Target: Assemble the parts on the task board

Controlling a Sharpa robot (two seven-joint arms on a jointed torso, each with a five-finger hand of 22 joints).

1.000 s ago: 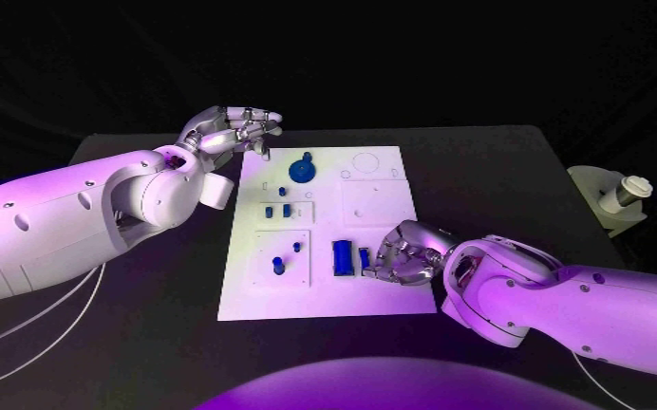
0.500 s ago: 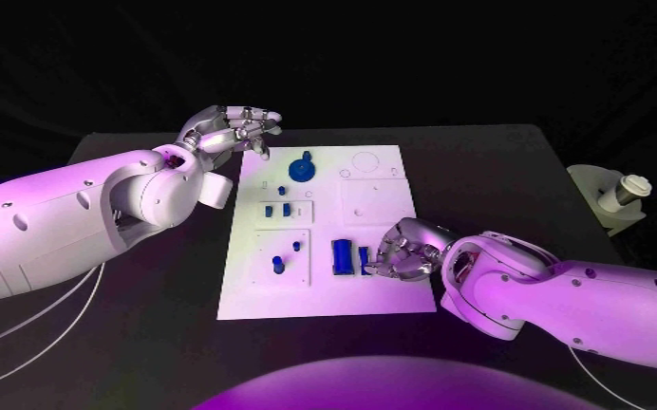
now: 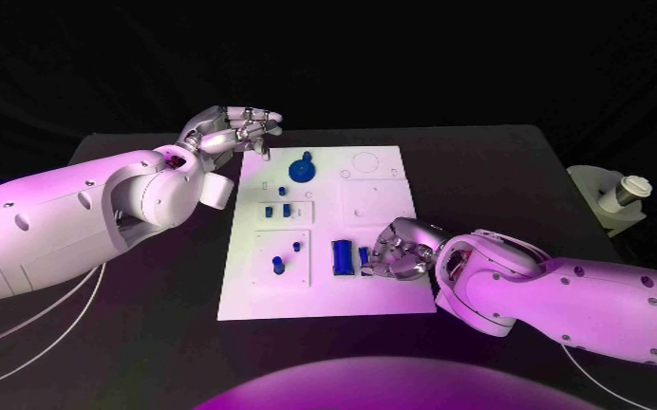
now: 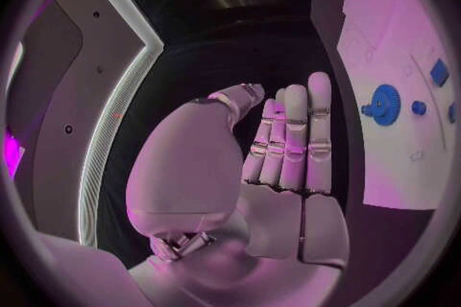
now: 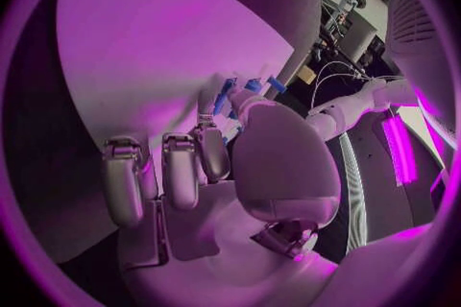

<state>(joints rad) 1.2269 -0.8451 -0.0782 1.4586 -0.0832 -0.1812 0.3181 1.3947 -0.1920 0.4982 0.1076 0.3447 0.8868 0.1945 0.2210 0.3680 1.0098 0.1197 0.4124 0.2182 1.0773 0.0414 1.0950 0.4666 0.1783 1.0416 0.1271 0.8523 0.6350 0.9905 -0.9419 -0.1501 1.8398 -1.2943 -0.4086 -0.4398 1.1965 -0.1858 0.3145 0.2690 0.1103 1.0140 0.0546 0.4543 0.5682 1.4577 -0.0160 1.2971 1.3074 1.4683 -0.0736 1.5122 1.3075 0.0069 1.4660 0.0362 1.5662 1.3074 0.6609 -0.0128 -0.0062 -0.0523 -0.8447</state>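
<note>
Head view: the board (image 3: 369,301) lies mid-table, with a blue gear (image 3: 303,169) at its far end and small blue parts (image 3: 279,210) along its left side. The left hand (image 3: 230,131) hovers off the far-left corner, fingers loosely curled, grasping nothing. The right hand (image 3: 402,252) hovers over the board beside a blue block (image 3: 341,256); a white fixture (image 3: 613,195) stands far right.

Left wrist view: fingers (image 4: 296,136) straight, empty.

Right wrist view: whether the fingertips (image 5: 219,140) pinch the blue pieces (image 5: 227,95), I cannot tell.
</note>
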